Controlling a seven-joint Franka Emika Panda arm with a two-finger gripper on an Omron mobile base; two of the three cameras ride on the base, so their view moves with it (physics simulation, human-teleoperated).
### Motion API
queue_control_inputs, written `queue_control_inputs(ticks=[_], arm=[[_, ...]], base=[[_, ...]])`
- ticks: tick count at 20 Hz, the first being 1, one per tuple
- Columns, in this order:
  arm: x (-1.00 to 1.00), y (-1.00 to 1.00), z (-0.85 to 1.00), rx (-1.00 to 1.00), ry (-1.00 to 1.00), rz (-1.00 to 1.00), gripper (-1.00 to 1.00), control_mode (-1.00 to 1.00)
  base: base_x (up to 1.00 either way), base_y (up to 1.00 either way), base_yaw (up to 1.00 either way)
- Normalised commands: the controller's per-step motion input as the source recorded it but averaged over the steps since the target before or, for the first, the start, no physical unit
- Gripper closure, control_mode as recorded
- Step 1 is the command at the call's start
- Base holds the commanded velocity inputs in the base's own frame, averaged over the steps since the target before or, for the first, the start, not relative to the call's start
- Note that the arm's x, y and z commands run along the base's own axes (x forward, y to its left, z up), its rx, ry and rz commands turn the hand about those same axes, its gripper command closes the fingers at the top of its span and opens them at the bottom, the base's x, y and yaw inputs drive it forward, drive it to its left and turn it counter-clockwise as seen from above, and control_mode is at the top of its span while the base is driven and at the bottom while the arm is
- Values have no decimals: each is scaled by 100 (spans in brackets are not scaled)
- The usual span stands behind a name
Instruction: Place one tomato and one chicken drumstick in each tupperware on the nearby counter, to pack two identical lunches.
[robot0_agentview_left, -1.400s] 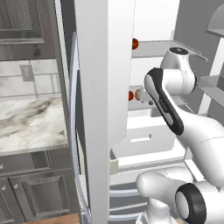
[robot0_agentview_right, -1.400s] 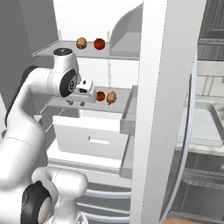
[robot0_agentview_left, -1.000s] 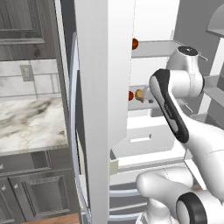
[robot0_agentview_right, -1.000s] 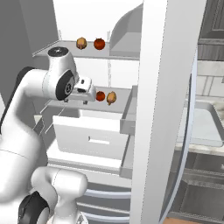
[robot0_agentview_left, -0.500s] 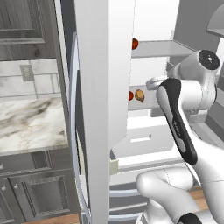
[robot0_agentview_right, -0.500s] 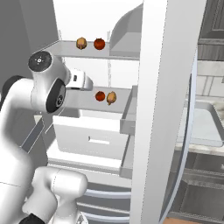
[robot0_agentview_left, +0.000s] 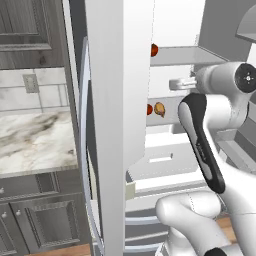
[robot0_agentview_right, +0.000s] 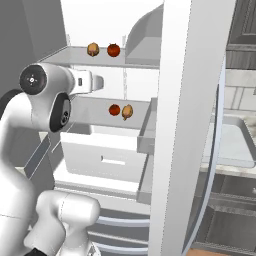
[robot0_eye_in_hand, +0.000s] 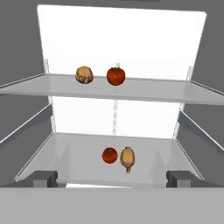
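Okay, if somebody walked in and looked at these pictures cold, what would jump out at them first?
Probably the open fridge, bright white inside, with food on two glass shelves. The upper shelf holds a drumstick beside a tomato; the lower shelf holds a second tomato next to a second drumstick. The gripper faces them with its dark fingertips wide apart, holding nothing.
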Motion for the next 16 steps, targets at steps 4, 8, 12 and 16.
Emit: queue_control_inputs(ticks=[4, 8, 12, 16], arm=[[0, 0, 54, -1, -10, -3, -100, -100], [0, 0, 49, 0, 7, -2, -100, -100], [1, 18, 52, -5, 1, 0, -100, -100], [0, 7, 14, -1, 0, 0, -100, -100]], base=[[0, 0, 0], [0, 0, 0], [0, 0, 0], [0, 0, 0]])
